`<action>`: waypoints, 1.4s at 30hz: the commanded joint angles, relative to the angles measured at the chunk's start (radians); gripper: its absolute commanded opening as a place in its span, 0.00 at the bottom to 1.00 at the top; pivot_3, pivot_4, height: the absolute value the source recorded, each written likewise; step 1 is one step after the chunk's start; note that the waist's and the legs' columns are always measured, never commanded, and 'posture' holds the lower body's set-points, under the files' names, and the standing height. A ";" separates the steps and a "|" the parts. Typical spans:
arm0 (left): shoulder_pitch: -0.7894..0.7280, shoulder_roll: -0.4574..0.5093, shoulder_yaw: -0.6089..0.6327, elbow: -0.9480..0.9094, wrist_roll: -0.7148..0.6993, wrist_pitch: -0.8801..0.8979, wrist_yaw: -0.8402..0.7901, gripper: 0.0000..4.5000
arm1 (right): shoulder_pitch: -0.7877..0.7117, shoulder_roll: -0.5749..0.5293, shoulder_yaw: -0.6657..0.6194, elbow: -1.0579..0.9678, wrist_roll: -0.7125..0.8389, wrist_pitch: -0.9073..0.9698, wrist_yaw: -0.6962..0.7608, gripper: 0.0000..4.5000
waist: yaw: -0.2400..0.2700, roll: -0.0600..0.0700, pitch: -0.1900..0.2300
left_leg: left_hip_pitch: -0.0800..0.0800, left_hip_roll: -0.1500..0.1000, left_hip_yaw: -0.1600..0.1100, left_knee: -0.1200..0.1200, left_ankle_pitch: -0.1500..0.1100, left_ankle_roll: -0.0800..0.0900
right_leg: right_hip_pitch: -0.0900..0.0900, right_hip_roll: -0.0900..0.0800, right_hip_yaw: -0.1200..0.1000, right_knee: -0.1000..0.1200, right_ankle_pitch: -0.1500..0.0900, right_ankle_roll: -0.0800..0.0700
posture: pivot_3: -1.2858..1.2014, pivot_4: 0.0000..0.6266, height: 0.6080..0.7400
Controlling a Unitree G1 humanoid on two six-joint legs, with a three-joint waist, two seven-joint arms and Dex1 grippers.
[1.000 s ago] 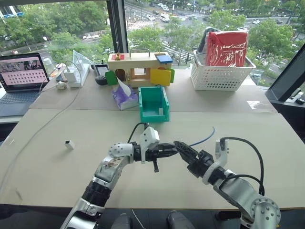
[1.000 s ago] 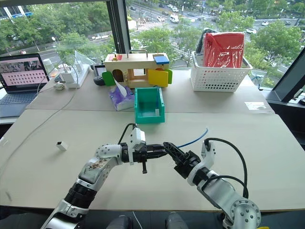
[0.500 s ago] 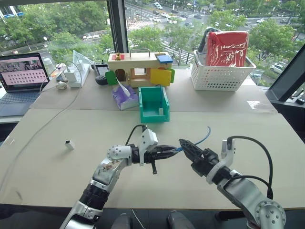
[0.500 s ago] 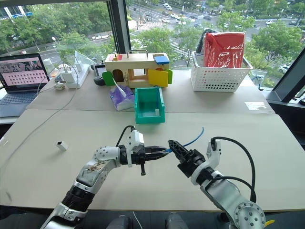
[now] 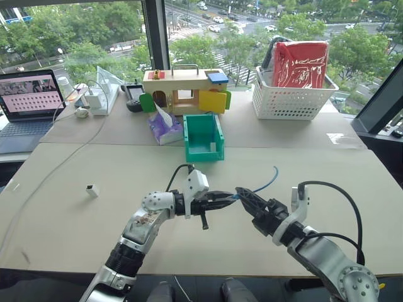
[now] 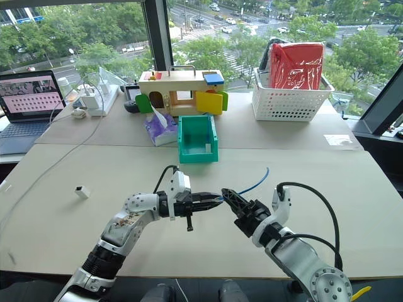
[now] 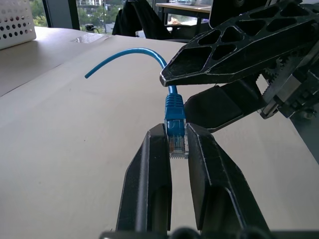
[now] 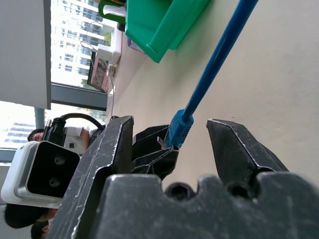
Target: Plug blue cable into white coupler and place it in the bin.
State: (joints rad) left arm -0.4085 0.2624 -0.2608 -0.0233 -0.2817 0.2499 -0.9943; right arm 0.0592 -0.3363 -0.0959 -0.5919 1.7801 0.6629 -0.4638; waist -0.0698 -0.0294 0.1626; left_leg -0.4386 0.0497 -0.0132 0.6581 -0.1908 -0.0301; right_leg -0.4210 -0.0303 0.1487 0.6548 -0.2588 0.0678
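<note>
Right gripper (image 5: 242,193) at the plug, parted, left gripper (image 7: 178,144) pinching blue cable (image 7: 175,113), apparently mid-table.

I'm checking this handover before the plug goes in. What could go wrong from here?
1. The left hand pinches the blue cable only at its plug, and the open right hand straddles it; a bump could twist the plug loose.
2. The white coupler lies far off to the left, so mating needs a long carry.

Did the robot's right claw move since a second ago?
Yes. The right gripper moved only slightly, staying close to the left one; the left gripper holds the blue cable.
</note>
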 commanded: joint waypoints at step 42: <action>0.273 0.402 0.807 -0.183 -0.246 0.126 0.197 0.99 | -0.727 -0.360 -0.041 0.549 -0.223 0.259 0.470 0.00 | 0.007 -0.001 0.002 | 0.001 0.001 0.001 -0.006 0.000 0.002 | -0.001 0.000 -0.001 -0.005 0.003 -0.009 | 0.52 0.24 0.96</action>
State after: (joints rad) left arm -0.1615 0.6728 0.4697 -0.1588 -0.5166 0.4211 -0.8376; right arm -0.6398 -0.7005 -0.1278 -0.0567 1.5727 0.8925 -0.0273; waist -0.0632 -0.0301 0.1644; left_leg -0.4380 0.0510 -0.0121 0.6520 -0.1911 -0.0283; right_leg -0.4216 -0.0313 0.1469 0.6495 -0.2560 0.0585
